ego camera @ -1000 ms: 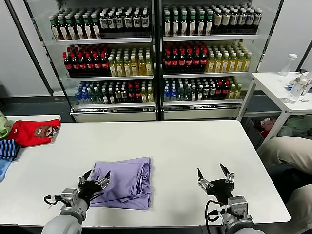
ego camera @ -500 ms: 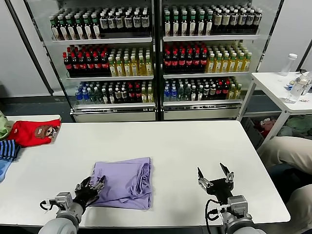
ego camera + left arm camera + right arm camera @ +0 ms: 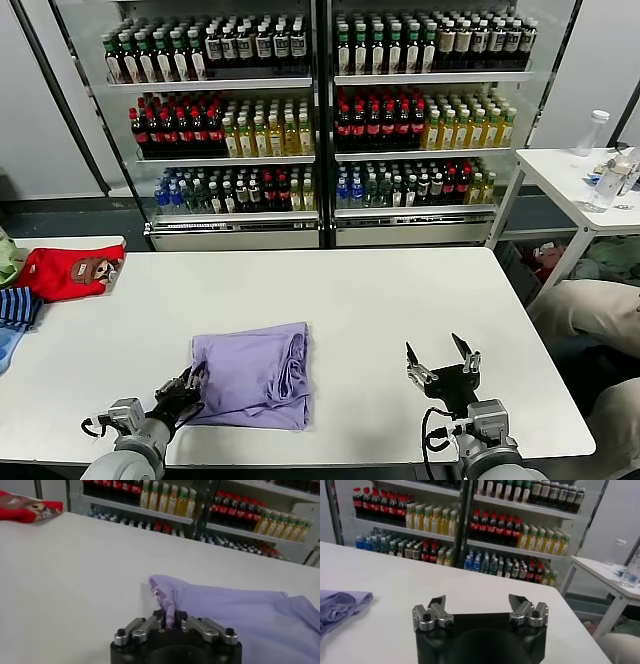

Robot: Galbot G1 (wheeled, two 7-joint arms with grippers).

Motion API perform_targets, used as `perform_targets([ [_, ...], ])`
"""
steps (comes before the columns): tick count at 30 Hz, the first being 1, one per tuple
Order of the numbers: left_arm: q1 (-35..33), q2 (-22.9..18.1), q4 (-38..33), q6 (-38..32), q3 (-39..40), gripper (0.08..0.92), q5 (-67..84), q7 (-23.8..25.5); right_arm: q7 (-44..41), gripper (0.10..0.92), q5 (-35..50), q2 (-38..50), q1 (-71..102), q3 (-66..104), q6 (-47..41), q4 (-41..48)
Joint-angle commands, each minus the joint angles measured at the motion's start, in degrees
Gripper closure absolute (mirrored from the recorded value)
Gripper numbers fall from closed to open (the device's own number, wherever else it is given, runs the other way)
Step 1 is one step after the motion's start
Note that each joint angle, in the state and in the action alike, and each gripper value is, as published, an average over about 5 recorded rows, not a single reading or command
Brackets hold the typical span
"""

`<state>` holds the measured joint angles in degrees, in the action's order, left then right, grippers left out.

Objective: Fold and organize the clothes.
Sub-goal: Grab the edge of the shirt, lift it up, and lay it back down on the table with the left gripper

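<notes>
The lavender T-shirt [image 3: 255, 372] lies folded in a rough rectangle, plain side up, on the white table [image 3: 380, 300], left of the middle near the front. My left gripper [image 3: 185, 392] is at the middle of its left edge, shut on a pinched fold of the fabric. In the left wrist view the shirt [image 3: 240, 615] runs away from the gripper [image 3: 170, 622], with a strip of cloth caught between the jaws. My right gripper [image 3: 440, 362] is open and empty over bare table at the front right. The right wrist view shows this gripper [image 3: 477, 607] and the shirt's edge [image 3: 340, 607] far off.
A red garment with a cartoon face [image 3: 70, 270] and a blue striped garment [image 3: 15, 305] lie at the table's left edge. Glass-door drink fridges [image 3: 320, 120] stand behind. A small white table with bottles [image 3: 590, 180] and a seated person's legs [image 3: 590, 310] are at the right.
My left gripper has come down at the shirt's left edge and has shut on the cloth. The right arm has not moved.
</notes>
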<state>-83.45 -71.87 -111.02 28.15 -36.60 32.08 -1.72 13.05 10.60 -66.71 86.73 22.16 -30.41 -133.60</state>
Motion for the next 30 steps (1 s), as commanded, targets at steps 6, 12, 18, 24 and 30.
perform_targets([
  [6, -2.2, 10.0, -11.9, 0.8, -21.8, 0.889, -11.2, 1.9, -0.1, 0.203, 0.1, -0.2, 0.0, -0.2, 0.1, -0.2],
  [12, -4.6, 20.2, -7.2, 3.0, -34.4, 0.889, -12.4, 7.6, -0.4, 0.203, 0.5, -0.7, -0.9, -0.4, 0.6, 0.3],
  [18, -4.0, 20.5, -13.1, 5.3, -25.4, 0.889, -1.5, 7.1, -0.5, 0.203, 0.6, -1.3, -1.6, -0.9, 1.1, 1.0],
  [24, -0.6, 8.4, -22.8, 5.3, 1.8, 0.889, 1.4, 3.7, -0.5, 0.203, 0.6, -0.7, -0.4, 0.1, 1.2, 0.6],
  [30, 2.7, -6.3, -21.9, 5.2, 23.2, 0.889, -10.1, 3.1, -0.4, 0.203, 0.2, -0.9, 0.2, -0.2, 1.1, 0.9],
])
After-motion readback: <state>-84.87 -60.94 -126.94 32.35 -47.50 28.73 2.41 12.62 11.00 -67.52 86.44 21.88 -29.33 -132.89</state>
